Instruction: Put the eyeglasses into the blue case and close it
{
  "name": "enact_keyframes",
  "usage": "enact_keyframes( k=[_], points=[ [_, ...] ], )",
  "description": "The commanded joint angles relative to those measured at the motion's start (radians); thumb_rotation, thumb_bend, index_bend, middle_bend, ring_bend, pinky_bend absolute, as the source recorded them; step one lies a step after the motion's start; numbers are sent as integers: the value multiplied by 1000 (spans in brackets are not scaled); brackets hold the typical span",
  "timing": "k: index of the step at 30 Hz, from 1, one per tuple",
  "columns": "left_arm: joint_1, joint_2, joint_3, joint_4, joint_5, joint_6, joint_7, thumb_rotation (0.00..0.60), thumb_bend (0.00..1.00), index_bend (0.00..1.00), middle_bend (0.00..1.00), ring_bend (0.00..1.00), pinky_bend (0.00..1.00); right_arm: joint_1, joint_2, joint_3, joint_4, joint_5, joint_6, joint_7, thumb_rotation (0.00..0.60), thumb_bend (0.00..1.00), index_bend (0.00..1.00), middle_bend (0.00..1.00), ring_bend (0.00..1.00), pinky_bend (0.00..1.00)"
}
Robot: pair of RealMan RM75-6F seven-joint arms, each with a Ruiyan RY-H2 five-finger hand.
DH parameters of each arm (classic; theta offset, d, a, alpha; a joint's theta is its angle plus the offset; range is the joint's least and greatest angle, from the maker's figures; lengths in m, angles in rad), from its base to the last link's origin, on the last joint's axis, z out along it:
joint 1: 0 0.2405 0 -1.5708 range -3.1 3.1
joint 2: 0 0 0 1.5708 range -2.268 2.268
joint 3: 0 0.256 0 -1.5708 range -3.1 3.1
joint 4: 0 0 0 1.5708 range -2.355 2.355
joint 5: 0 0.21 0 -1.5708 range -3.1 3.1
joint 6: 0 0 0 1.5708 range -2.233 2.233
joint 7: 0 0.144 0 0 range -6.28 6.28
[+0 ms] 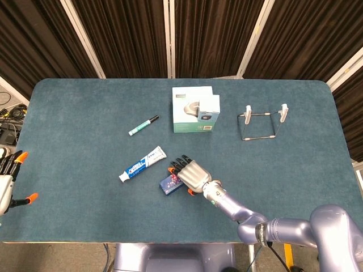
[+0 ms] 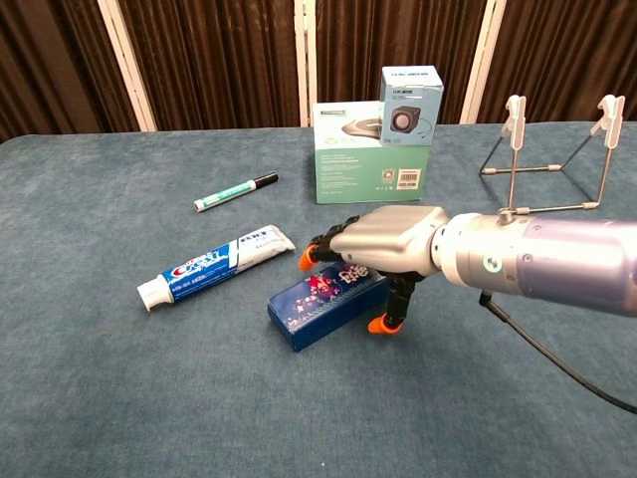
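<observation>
Blue case (image 2: 323, 304) lies under the right hand (image 2: 383, 249), whose fingers (image 2: 317, 249) rest on it ungrasping.

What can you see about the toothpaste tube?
The toothpaste tube is blue, white and red with a white cap. It looks like soft plastic and lies flat on the teal table, slanted, cap toward the robot's left. Nothing touches it; the blue box lies just beside it.

We see a toothpaste tube (image 1: 142, 164) beside a green marker (image 1: 143, 126), two stacked boxes (image 1: 194, 110), and a wire stand (image 1: 264, 121) on the right.
</observation>
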Motion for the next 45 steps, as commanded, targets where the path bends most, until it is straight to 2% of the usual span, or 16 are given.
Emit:
enact_keyframes(
  k=[1, 6, 8, 11, 14, 19, 21, 24, 27, 29, 32, 35, 37, 39, 41, 45],
  points=[
    [1, 1, 0, -1, 1, 1, -2, 600, 0, 0, 0, 0, 0, -2, -11, -6, 14, -17, 11, 14, 600, 230, 306, 158, 0, 0],
    [1, 2, 1, -1, 4, 3, -4, 600, 0, 0, 0, 0, 0, -8, -15, -12, 23, -37, 27, 30, 600, 263, 432, 299, 25, 0],
    [1, 2, 1, -1, 4, 3, -4, 600, 0, 0, 0, 0, 0, -13, -13, -16, 24, -40, 32, 34, 600, 275, 463, 332, 48, 0],
    [2, 2, 1, -2, 5, 5, -3, 600, 0, 0, 0, 0, 0, -19, -8, -20, 23, -48, 38, 45, 600, 287, 460, 328, 56, 0],
    [2, 2, 2, -3, 6, 5, -2, 600, 0, 0, 0, 0, 0, -24, 1, -23, 18, -53, 38, 57, 600, 282, 399, 270, 56, 0],
    [3, 3, 3, -6, 9, 7, -1, 600, 0, 0, 0, 0, 0, -29, 31, -28, -9, -51, 29, 67, 600, 275, 148, 30, 1, 0],
    [3, 3, 3, -7, 10, 9, -1, 600, 0, 0, 0, 0, 0, -31, 46, -30, -25, -50, 31, 68, 600, 275, 88, 0, 0, 0],
    [5, 5, 3, -8, 13, 13, -4, 600, 0, 0, 0, 0, 0, -42, 77, -36, -58, -67, 55, 60, 600, 275, 53, 0, 0, 0],
    [9, 9, 5, -13, 21, 23, -10, 600, 0, 0, 0, 0, 0, -74, 147, -49, -131, -102, 115, 55, 600, 274, 50, 0, 0, 0],
    [19, 17, 8, -23, 42, 50, -17, 600, 0, 0, 0, 0, 0, -147, 255, -72, -232, -161, 233, 75, 600, 272, 50, 0, 0, 0],
    [27, 25, 12, -30, 60, 69, -29, 600, 0, 0, 0, 0, 0, -236, 332, -98, -285, -237, 368, 140, 600, 264, 50, 0, 0, 0],
    [34, 32, 17, -32, 78, 87, -46, 600, 0, 0, 0, 0, 0, -328, 394, -130, -290, -314, 493, 232, 600, 234, 51, 0, 0, 0],
    [40, 35, 19, -30, 86, 98, -55, 600, 0, 0, 0, 0, 0, -377, 426, -143, -281, -347, 559, 282, 600, 171, 51, 0, 0, 0],
    [46, 37, 21, -27, 95, 110, -65, 600, 0, 0, 0, 0, 0, -429, 454, -153, -265, -380, 630, 339, 600, 62, 50, 0, 0, 0],
    [53, 38, 17, -18, 97, 129, -65, 600, 0, 0, 0, 0, 0, -492, 476, -161, -243, -397, 708, 403, 600, 10, 36, 0, 0, 0],
    [63, 33, 7, -11, 87, 153, -55, 600, 0, 0, 0, 0, 0, -575, 496, -173, -193, -410, 791, 454, 600, 0, 0, 0, 0, 0]
  ],
)
